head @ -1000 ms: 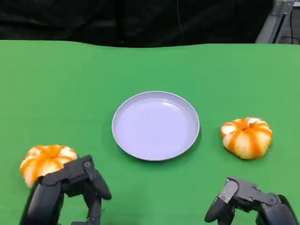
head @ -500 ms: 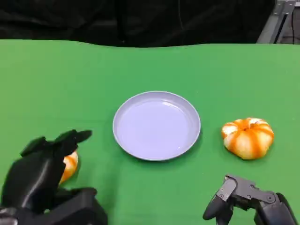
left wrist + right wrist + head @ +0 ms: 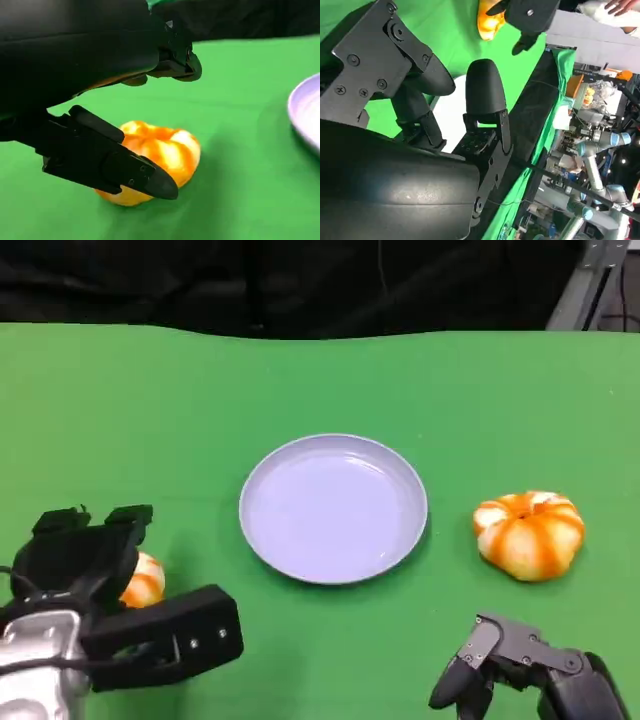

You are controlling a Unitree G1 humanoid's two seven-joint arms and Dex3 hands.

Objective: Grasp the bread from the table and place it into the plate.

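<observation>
Since the frame one second back, the left hand (image 3: 85, 590) has travelled from beside the near-left bread (image 3: 143, 578) to a position over it, so that most of the loaf is now covered in the head view and just an orange-and-white edge shows at the hand's right side. Note that the left wrist view shows the same bread (image 3: 155, 162) resting on the green tabletop (image 3: 300, 380), with the upper fingers arched above it and a lower finger (image 3: 110, 162) crossing in front of it. The fingers are spread apart and hold nothing; whether the lower finger touches the loaf cannot be told.

Treat this as the approach still under way and the grasp not yet made. The bread is on the tabletop, well to the left of the plate (image 3: 333, 507), which holds nothing.

Observe that the right hand (image 3: 515, 670) sits at the near right edge with its fingers curled in and nothing in them; it has barely moved across the three head pictures. A second bread (image 3: 530, 532) lies to the right of the plate, apart from that hand.

Expect the next step to be closing the left fingers around the loaf. Its rounded, soft-looking form may roll or slip if the fingers close off-centre.
</observation>
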